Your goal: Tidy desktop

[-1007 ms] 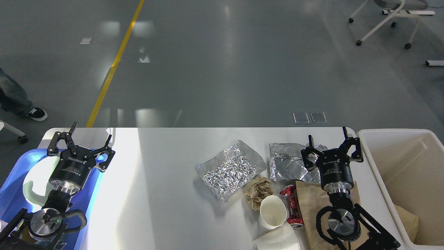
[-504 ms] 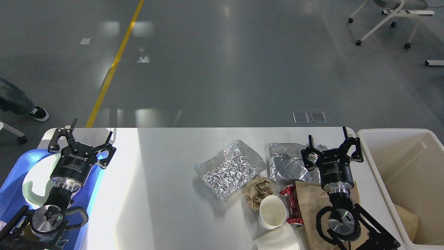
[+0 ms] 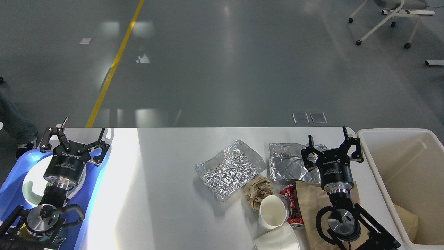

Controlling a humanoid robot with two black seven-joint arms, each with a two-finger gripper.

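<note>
1. Where the desktop [image 3: 166, 194] meets the near edge, two paper cups [image 3: 274, 222], a crushed can [image 3: 289, 205] and a brown bag [image 3: 308, 198] lie: light, soft litter, best pinched at rims or edges.
2. Further back, crinkled foil [image 3: 229, 168] looks flimsy; grip a folded edge.
3. Left gripper [image 3: 72, 143] over the tray [image 3: 14, 180], right gripper [image 3: 332, 147] beside the bin [image 3: 399, 163]: both spread wide, empty.

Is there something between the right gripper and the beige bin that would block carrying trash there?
Nothing visible does. The right gripper hangs open above a brown paper bag; the beige plastic bin lies directly beside it.
</note>
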